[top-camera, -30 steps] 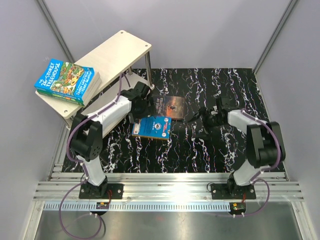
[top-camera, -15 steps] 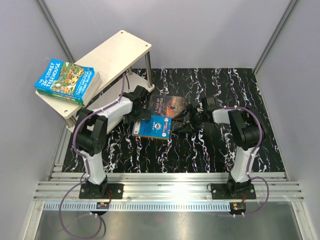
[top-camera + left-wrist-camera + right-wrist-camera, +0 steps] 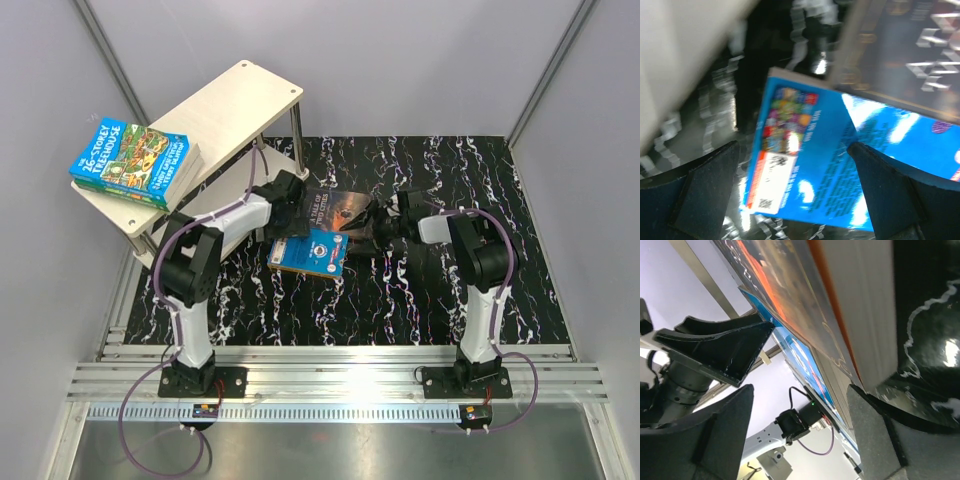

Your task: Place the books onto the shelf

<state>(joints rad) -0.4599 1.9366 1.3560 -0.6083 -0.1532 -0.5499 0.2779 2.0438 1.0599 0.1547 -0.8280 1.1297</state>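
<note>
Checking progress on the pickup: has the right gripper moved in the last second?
Yes. The right gripper has shifted left in the top view, closing in on the dark book and now reaching its right edge.

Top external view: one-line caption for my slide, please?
Left hand and right hand flank the blue book and dark book; a stack sits on the shelf.

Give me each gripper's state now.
Left gripper: open above the blue book, holding nothing.
Right gripper: open at the dark book's edge, holding nothing.
</note>
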